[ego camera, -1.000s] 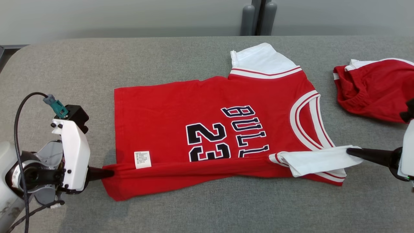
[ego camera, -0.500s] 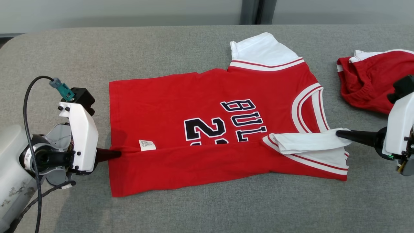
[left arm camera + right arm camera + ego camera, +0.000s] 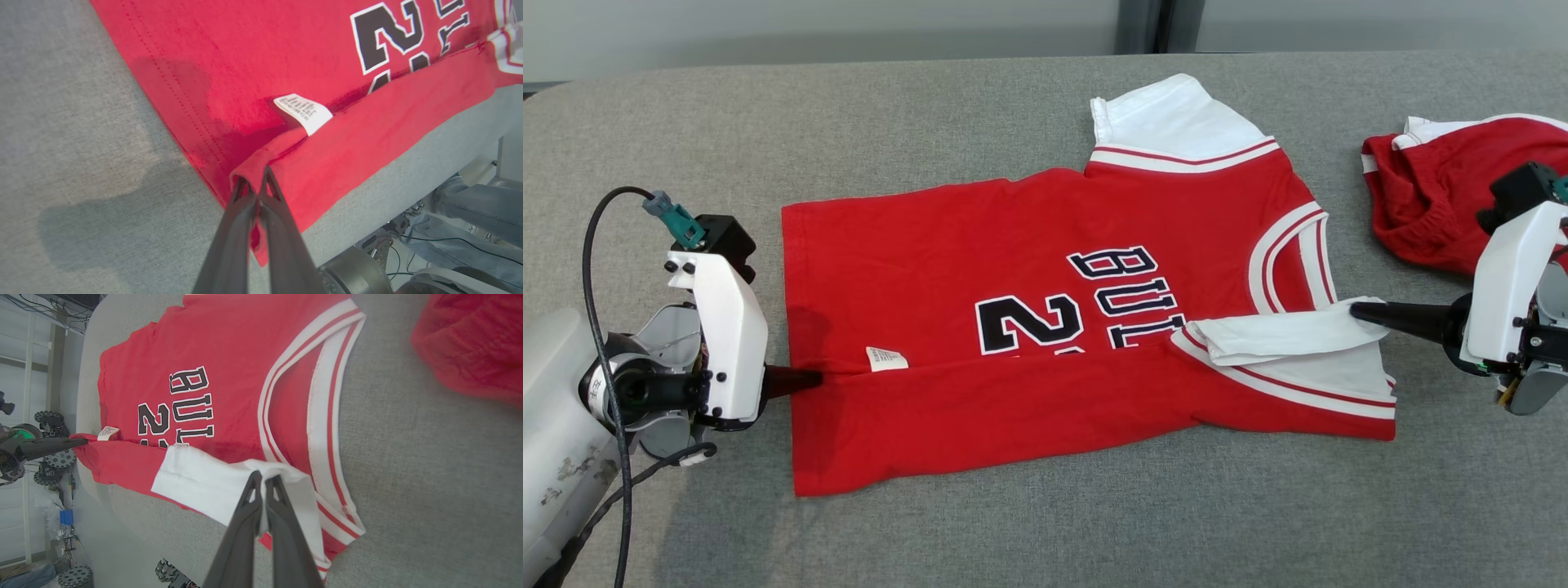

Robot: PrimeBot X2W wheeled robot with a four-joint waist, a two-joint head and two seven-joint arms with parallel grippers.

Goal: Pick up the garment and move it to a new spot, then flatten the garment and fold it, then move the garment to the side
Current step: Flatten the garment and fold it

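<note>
The jersey [image 3: 980, 245] lies mid-frame on the tabletop [image 3: 849, 122], long axis running left to right, collar [image 3: 1286, 261] pointing right and hem left. Its lower edge is folded up over the print. The left jaws are clamped on the fold at the hem, the right jaws on the white sleeve [image 3: 1274, 339]. Another red garment [image 3: 1421, 196] sits upper right.

Garment [image 3: 915, 261] of soft matt knit cloth; tabletop [image 3: 890, 114] coarse grey weave; care label [image 3: 304, 112] possibly satin.
</note>
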